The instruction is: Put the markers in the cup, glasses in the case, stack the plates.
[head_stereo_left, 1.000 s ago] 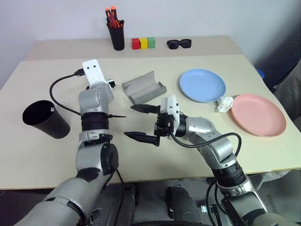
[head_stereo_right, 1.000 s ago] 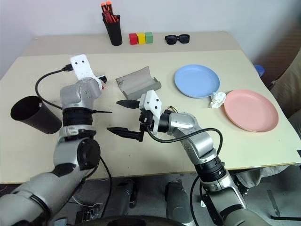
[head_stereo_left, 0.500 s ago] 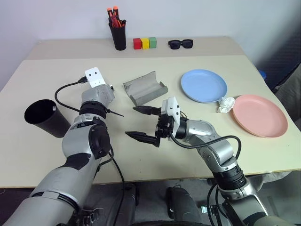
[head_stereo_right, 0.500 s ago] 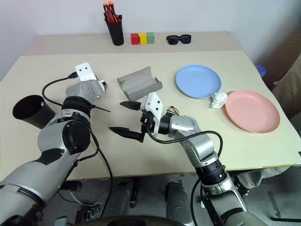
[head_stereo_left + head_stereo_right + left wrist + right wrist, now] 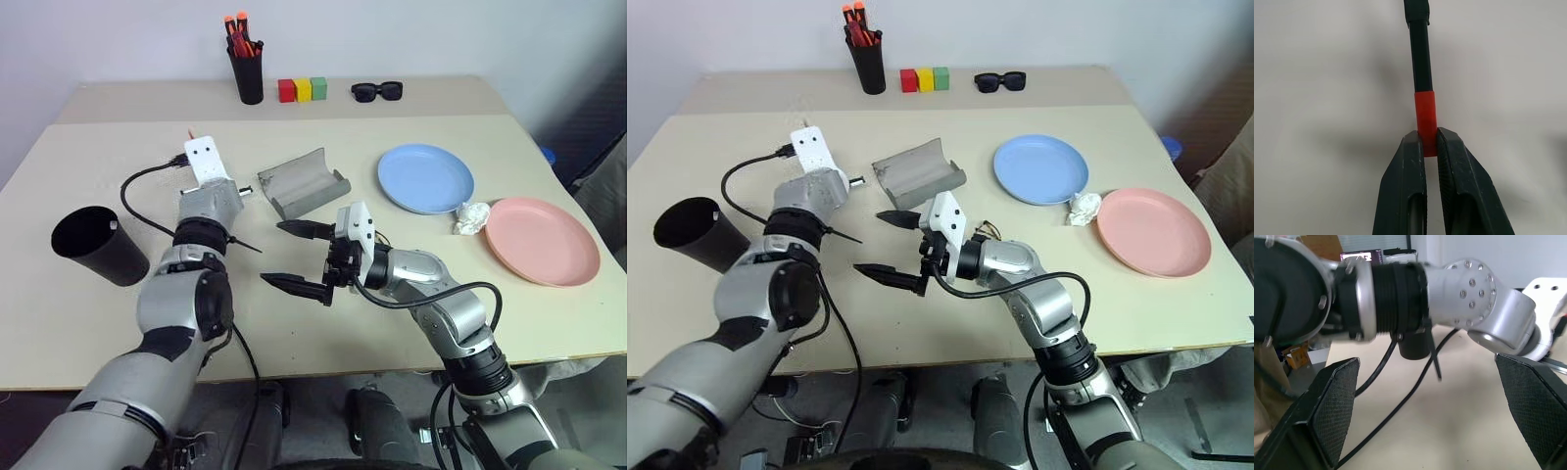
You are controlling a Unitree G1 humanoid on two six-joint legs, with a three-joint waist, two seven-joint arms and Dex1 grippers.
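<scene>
Beige tabletop [image 5: 88, 323] carries the grey case [image 5: 302, 182]; left pincer [image 5: 1428, 147] clamps the red marker [image 5: 1425, 122], right pincer [image 5: 296, 257] stands spread wide.

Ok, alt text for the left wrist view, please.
The left gripper is shut on the red marker, its two black fingers pinching the red section. The marker's black part runs straight away from the fingers over the pale table.

L hand [image 5: 1428, 147] now closed on red marker [image 5: 1425, 117].
</scene>
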